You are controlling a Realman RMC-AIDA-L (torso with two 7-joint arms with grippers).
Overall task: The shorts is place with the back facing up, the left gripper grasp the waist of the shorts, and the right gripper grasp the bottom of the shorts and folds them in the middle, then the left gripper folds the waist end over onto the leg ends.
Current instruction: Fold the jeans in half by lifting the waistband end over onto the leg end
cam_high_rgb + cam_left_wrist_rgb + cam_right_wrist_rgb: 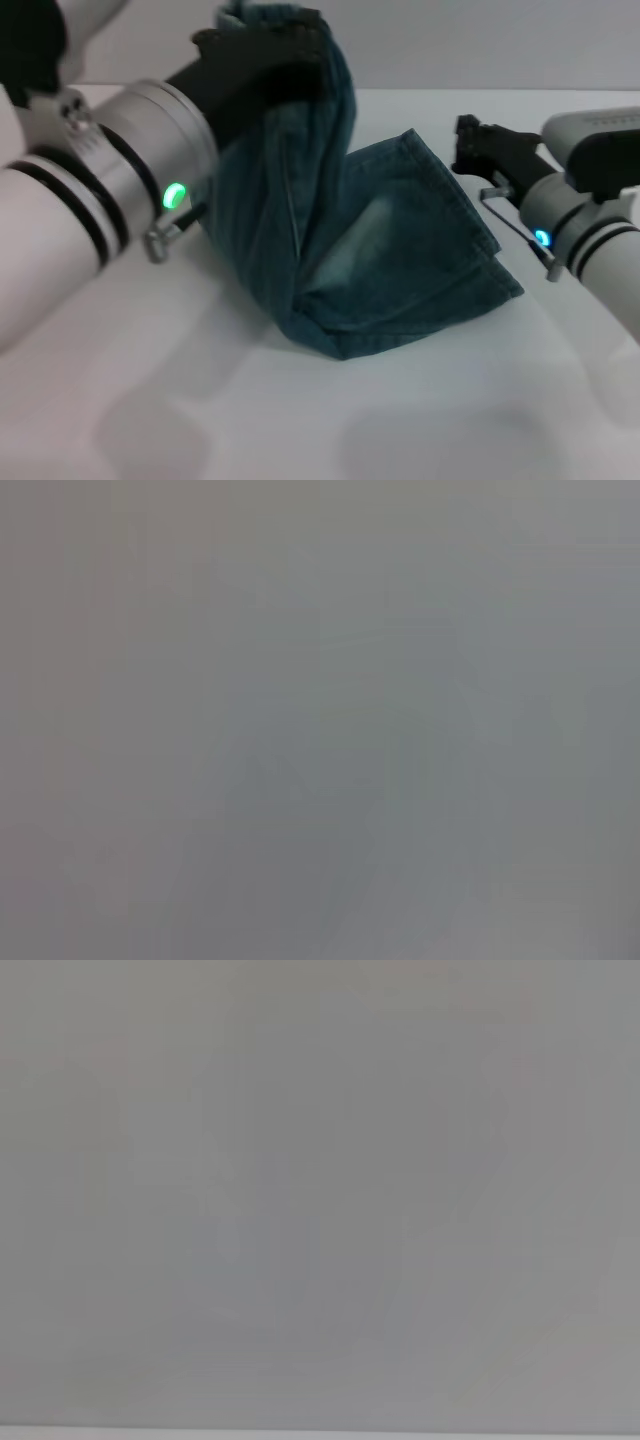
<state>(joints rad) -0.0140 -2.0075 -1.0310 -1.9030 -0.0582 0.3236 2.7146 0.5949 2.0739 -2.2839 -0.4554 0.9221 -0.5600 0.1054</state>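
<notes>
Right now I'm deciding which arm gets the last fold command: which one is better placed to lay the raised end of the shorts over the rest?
Left. The left pincer holds the shorts lifted by one end; the right pincer sits beside them, holding nothing.

white table (300,430), pale wall bkgd (480,40)

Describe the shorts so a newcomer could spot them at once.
On the white table, between the two arms, lies the only cloth: faded blue-green denim shorts. One end hangs lifted in the left hand; the rest lies flat near the right hand.
</notes>
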